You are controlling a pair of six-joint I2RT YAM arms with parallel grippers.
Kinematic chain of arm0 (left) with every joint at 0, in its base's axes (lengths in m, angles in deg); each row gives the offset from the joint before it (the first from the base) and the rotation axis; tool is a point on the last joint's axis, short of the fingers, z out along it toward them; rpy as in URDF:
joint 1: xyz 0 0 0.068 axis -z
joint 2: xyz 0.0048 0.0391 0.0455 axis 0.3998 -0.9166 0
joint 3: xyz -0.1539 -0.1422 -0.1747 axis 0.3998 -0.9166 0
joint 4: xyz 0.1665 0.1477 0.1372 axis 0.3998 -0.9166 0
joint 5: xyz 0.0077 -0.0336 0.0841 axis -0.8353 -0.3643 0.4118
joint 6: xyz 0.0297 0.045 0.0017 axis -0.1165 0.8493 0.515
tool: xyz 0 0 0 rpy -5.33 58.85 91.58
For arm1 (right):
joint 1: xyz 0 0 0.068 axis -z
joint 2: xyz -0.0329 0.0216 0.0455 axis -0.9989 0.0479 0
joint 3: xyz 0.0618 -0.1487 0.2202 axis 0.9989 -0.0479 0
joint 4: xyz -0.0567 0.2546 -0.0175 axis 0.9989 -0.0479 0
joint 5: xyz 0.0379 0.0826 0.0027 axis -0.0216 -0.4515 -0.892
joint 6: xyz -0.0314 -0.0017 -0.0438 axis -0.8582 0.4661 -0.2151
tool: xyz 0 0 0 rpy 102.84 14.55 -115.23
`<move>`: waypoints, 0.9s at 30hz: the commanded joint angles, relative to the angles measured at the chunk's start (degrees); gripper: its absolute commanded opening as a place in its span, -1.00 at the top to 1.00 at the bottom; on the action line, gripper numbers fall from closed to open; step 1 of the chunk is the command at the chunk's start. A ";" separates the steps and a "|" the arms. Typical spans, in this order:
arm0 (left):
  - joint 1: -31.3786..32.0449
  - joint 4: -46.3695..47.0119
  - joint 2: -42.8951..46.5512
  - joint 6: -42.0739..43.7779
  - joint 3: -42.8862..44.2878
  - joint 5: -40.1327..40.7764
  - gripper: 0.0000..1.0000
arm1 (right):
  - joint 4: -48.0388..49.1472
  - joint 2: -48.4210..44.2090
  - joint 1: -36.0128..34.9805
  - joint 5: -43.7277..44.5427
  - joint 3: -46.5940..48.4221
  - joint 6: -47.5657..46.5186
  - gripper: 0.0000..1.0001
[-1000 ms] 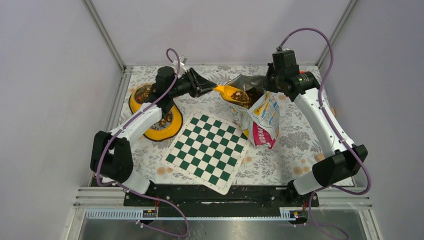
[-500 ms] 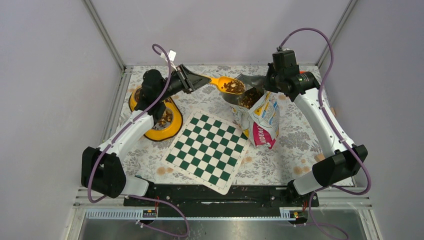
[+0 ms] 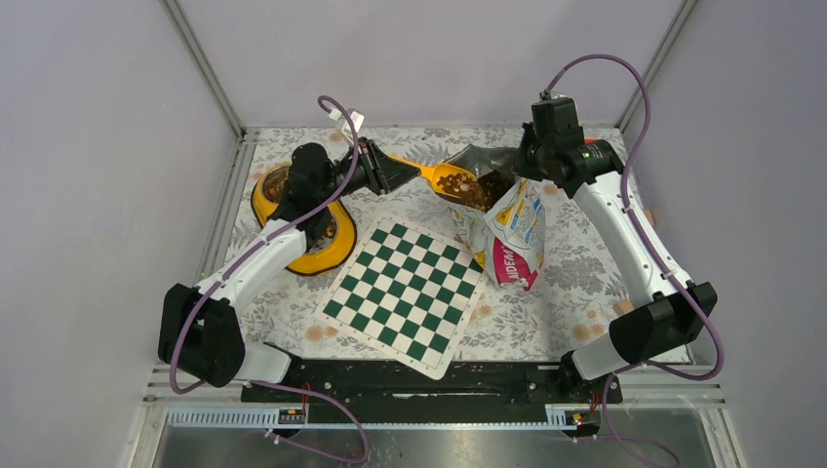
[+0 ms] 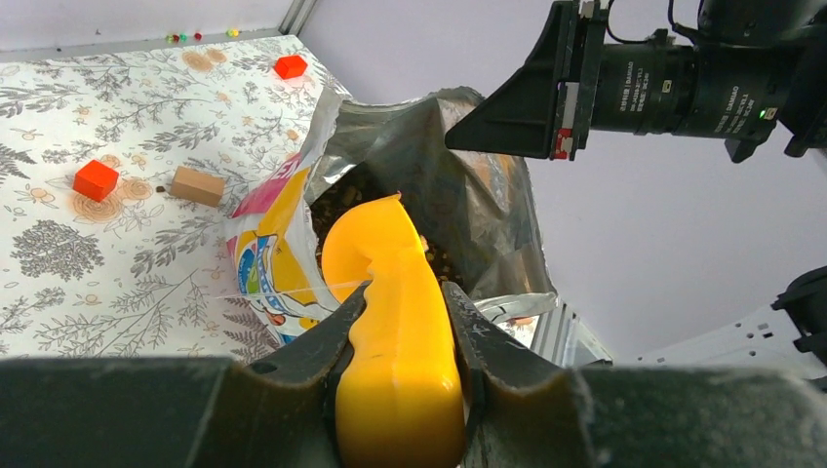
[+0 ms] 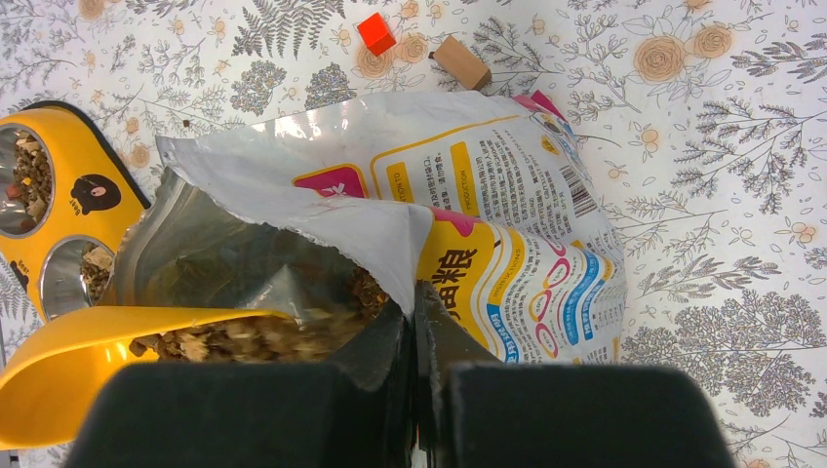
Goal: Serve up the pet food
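Floral table (image 3: 566, 283), chessboard (image 3: 405, 292), yellow feeder (image 3: 327, 257), food bag (image 3: 517, 234)

Top view: left arm (image 3: 258, 258) hides part of the feeder (image 3: 327, 263). Left wrist view: scoop (image 4: 400, 331) contents hidden. Right wrist view: pet food (image 5: 234, 339) blurred.

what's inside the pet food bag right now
Brown kibble, with the bowl of the yellow scoop, loaded with more kibble, reaching in at the mouth of the bag. The foil walls and the scoop cover how deep the food goes.

Upright bag (image 3: 515, 229) and yellow feeder (image 3: 327, 257) flank a gap floored by the flat chessboard (image 3: 405, 292).
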 commanded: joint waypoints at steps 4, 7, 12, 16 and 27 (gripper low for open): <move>-0.01 0.73 0.04 -1.10 3.07 1.15 1.00 | 5.49 -2.49 0.37 1.05 0.89 0.14 1.00; -0.70 2.14 -1.81 -8.82 3.90 0.21 1.00 | 5.49 -2.55 0.37 1.06 0.78 0.16 1.00; -2.98 12.28 -5.73 -27.98 1.90 -2.87 1.00 | 5.47 -2.67 0.37 1.14 0.73 0.06 1.00; -4.16 19.88 -8.14 -37.41 0.83 -4.40 1.00 | 5.51 -2.79 0.37 1.24 0.63 -0.03 1.00; -8.70 33.18 -9.09 -53.93 1.02 -5.45 1.00 | 5.52 -2.87 0.37 1.94 0.81 -0.41 1.00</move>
